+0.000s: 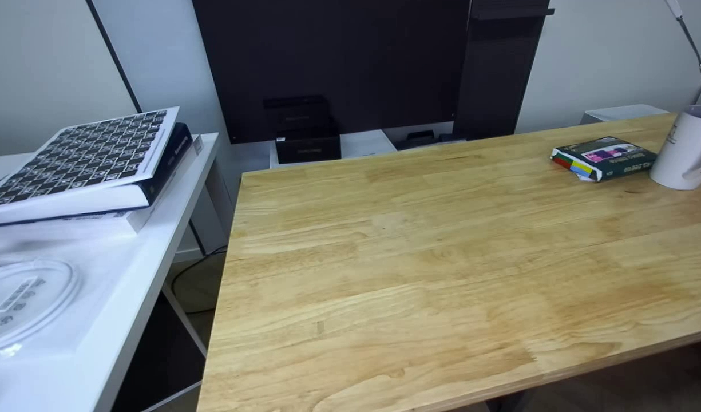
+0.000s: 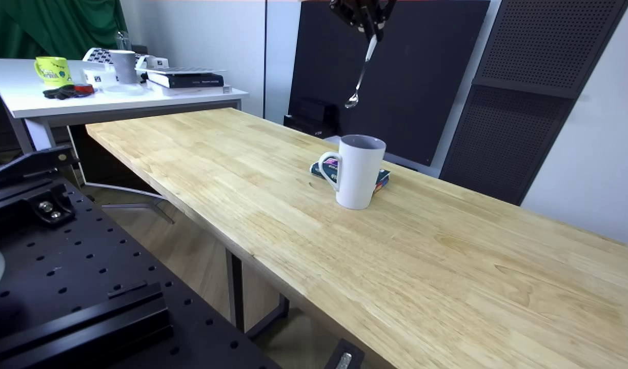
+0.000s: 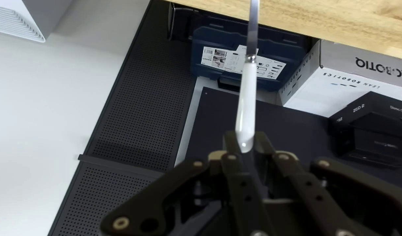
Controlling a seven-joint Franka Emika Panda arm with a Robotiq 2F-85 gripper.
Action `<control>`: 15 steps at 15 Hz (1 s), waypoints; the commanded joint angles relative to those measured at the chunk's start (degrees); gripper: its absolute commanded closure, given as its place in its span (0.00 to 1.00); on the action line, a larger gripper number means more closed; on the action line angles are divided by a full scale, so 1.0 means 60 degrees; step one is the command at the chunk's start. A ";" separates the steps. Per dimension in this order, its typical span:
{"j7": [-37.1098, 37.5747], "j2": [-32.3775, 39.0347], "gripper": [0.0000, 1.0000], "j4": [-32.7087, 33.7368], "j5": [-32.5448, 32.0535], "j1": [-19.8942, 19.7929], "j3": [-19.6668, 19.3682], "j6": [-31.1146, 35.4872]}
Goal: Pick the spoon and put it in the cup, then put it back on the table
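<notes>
Held high above the table (image 2: 437,256), the spoon (image 2: 369,49) hangs slanted with its silver bowl downward. My gripper (image 2: 373,34) is shut on the end of its white handle. The wrist view has the spoon (image 3: 247,98) pinched at the handle end between the fingertips of my gripper (image 3: 245,141); its bowl lies beyond the top edge. A white cup (image 2: 356,177) with a grey inside stands upright on the table, apart from and below the spoon. In an exterior view the cup (image 1: 683,149) is at the right edge, where the spoon (image 1: 689,40) shows but the gripper does not.
A small dark green book (image 1: 606,158) lies close behind the cup on the table. A white desk (image 2: 62,105) carries stacked books (image 2: 188,79) and a yellow mug (image 2: 53,72). A dark panel (image 1: 339,63) stands behind the table. Boxes (image 3: 351,75) sit past the table's edge.
</notes>
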 commanded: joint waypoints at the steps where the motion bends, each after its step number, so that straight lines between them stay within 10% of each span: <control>1: -0.0119 -0.0273 0.96 -0.0162 0.0373 0.0196 -0.0081 -0.0002; 15: -0.0135 -0.0076 0.96 -0.0309 0.0334 -0.0654 0.0279 -0.0039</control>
